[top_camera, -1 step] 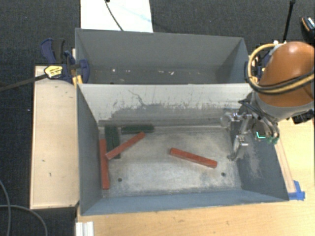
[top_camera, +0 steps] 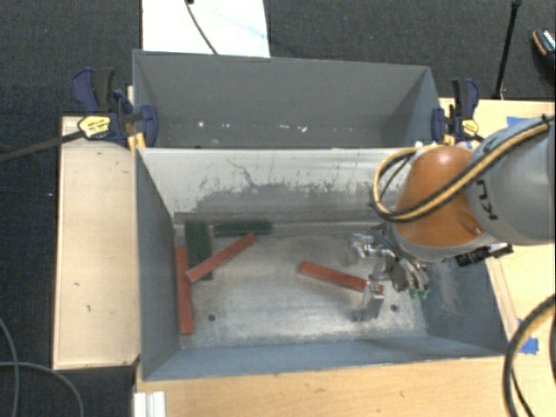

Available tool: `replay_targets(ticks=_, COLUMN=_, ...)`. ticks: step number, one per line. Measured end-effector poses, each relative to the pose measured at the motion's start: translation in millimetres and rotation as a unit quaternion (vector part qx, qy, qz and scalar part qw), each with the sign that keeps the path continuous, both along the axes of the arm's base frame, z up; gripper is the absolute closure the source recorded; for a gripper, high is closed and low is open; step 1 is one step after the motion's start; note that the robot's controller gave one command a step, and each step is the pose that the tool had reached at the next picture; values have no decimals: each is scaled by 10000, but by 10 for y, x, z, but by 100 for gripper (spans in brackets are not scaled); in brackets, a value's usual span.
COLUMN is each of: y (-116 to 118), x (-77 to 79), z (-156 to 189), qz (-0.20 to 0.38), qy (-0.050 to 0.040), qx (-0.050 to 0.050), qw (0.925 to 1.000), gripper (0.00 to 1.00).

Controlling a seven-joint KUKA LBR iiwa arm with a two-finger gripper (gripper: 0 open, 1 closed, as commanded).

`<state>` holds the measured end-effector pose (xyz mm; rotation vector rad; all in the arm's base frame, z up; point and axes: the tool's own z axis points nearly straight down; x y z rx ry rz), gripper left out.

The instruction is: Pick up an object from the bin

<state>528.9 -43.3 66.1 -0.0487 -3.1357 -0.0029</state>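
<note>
Lettering: dark characters on the grey arm link (top_camera: 521,194), legible as "KU" at most; the rest curves out of sight.

Task thing: reddish-brown flat bar (top_camera: 328,274), a thin straight matte strip with square ends. It lies flat on the floor of the grey metal bin (top_camera: 278,102), right of centre. Long axis runs roughly left-right, slightly skewed, with the left end a bit farther and the right end nearer. The right end points straight at the gripper (top_camera: 375,295) and reaches its metal tip. Can't tell whether they touch.

Gripper is low, just over the floor, near the bin's right wall. Its opening: cannot tell, since the shiny hardware there blurs together. Above it sits the orange dome-shaped cover (top_camera: 434,202), glossy, with black and yellow cables (top_camera: 391,194) looped round it.

Rest of the bin, all well apart from the gripper:
- second reddish-brown bar (top_camera: 219,259), same shape, diagonal in the left half, near end to the left and far end to the right
- third reddish-brown bar (top_camera: 183,289), along the foot of the left wall, long axis near-far
- dark green flat bars (top_camera: 239,228) in the far left corner, two of them forming an L, one left-right along the far wall's foot and one near-far

Bin surface is bare sheet metal. The floor is scuffed and there are dark grey smudges on the sloped far wall.
</note>
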Motion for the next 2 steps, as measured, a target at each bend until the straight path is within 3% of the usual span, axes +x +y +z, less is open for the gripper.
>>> replay_targets(ticks=1, y=-11, x=24, z=44, qz=16, qy=-40, qx=-9, qw=10000, gripper=100)
replay_targets(ticks=2, y=92, x=-105, z=1692, qz=-319, qy=-80, qx=-9, qw=9995, gripper=100)
